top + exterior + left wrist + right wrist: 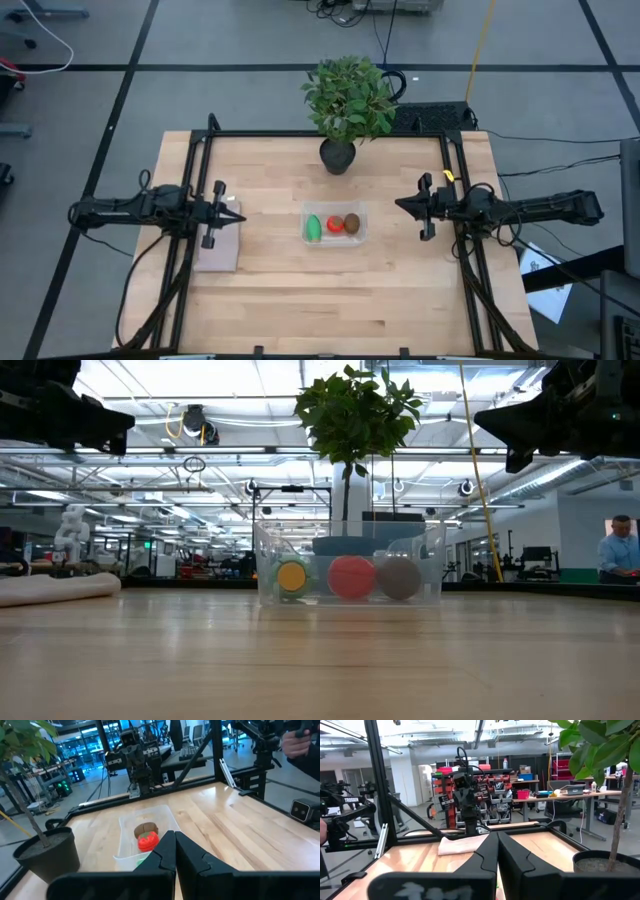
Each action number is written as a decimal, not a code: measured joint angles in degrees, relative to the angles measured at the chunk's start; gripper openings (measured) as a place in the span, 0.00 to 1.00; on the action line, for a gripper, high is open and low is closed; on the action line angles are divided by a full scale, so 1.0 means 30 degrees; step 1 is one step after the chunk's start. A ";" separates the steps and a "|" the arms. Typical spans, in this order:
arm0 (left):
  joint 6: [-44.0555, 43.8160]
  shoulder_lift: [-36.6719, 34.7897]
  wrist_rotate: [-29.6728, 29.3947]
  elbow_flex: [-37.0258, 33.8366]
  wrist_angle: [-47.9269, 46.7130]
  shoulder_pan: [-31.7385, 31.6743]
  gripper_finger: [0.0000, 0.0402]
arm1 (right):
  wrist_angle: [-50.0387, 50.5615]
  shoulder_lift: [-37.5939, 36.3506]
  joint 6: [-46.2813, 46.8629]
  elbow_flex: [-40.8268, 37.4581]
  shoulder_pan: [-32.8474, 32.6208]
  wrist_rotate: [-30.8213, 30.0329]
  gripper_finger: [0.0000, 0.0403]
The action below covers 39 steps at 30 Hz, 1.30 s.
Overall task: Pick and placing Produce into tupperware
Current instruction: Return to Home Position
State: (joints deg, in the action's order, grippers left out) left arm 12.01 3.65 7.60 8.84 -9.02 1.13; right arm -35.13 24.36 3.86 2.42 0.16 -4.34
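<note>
Both end effectors were closed with nothing held, the fingers pressed together in each wrist view. The left end effector [238,217] hung above the pale slab [220,252] at the left of the surface [300,300]. The right end effector [400,205] hovered on the far side of the tupperware [361,212], apart from it. The tupperware sat mid-surface, near the potted plant [348,100], with the green piece [313,228], the tomato [334,223] and the kiwi [351,223] in a row inside.

Little looked likely to go wrong. The main risk, as I judged it, was a low or wide retreat: the left arm could drag the slab, or the right could brush the plant's leaves or nudge the light container. Both arms reached inward roughly level, facing each other, held well above the surface in the low view.
</note>
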 joint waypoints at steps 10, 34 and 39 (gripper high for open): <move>-0.0269 0.0005 -0.0091 0.0001 -0.0238 -0.0007 0.00 | 0.0094 0.0000 -0.0062 0.0000 0.0000 0.0015 0.00; -0.0335 0.0049 0.3518 0.0007 0.1080 0.0066 0.09 | -0.0083 0.0000 -0.0226 0.0000 0.0000 -0.0022 0.00; 0.0710 0.0049 0.2619 0.0007 0.1241 0.0066 0.09 | -0.0052 0.0015 -0.0225 0.0000 0.0000 -0.0029 0.00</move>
State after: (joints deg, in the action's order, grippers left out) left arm 14.14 3.79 15.45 8.86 -5.30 1.32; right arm -35.29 24.40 3.18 2.42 0.16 -4.43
